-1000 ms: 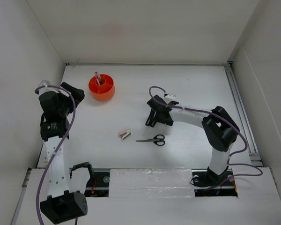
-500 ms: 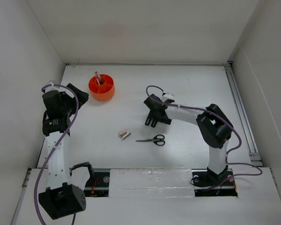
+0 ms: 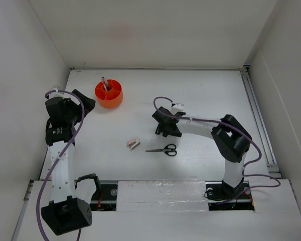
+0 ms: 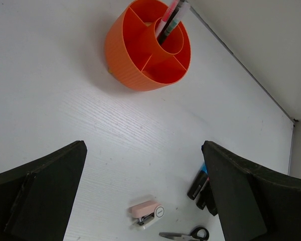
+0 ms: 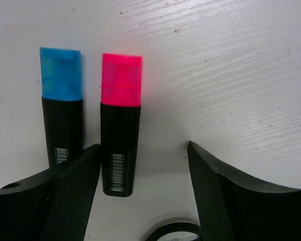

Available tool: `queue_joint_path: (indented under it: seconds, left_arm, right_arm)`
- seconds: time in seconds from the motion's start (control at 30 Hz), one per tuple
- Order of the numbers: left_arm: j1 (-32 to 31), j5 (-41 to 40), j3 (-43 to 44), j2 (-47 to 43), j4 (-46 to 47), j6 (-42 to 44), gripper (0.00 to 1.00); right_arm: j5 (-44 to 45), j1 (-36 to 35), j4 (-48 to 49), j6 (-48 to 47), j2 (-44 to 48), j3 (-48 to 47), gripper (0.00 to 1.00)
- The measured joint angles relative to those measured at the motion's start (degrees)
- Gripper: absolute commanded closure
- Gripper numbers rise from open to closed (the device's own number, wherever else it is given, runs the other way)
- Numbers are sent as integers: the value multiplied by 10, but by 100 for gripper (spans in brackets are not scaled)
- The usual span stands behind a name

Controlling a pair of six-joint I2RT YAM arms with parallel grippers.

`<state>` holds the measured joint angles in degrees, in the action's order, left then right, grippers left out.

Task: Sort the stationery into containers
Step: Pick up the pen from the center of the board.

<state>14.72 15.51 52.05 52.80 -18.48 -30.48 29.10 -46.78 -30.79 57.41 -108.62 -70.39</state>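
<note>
Right pincer (image 5: 144, 150), jaws spread, straddles the pink-capped highlighter (image 5: 120, 145): centre its barrel between the jaws before squeezing, keeping the blue-capped highlighter (image 5: 61, 120) outside them.

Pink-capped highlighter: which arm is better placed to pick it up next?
Right. The right gripper hangs over the pink-capped highlighter, which lies in the gap between its open jaws. The left gripper sits near the orange tub, well away from the highlighter.
</note>
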Motion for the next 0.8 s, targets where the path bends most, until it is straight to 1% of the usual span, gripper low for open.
queue_joint_path:
  seconds: [0.07,0.17,0.2,0.23,0.3,0.43,0.6,0.8]
  left_arm:
    - [0,1,0,0,0,0,0]
    - [0,4,0,0,0,0,0]
    - [0,5,0,0,0,0,0]
    - [0,5,0,0,0,0,0]
    - [0,6,0,0,0,0,0]
    - [0,6,0,0,0,0,0]
    - [0,19,0,1,0,3,0]
    - [-2,98,-11,6,30,13,0]
  right_arm:
    - [0,-2,1,1,3,4,31]
    - [1,-4,2,3,5,9,49]
    - [1,-4,2,3,5,10,58]
    - [1,-5,3,3,6,10,58]
    - [-1,-4,5,4,6,12,68]
    - [-7,-4,20,7,8,15,100]
    - [-17,-1,42,-2,12,23,100]
    - [-43,1,94,-43,59,83,100]
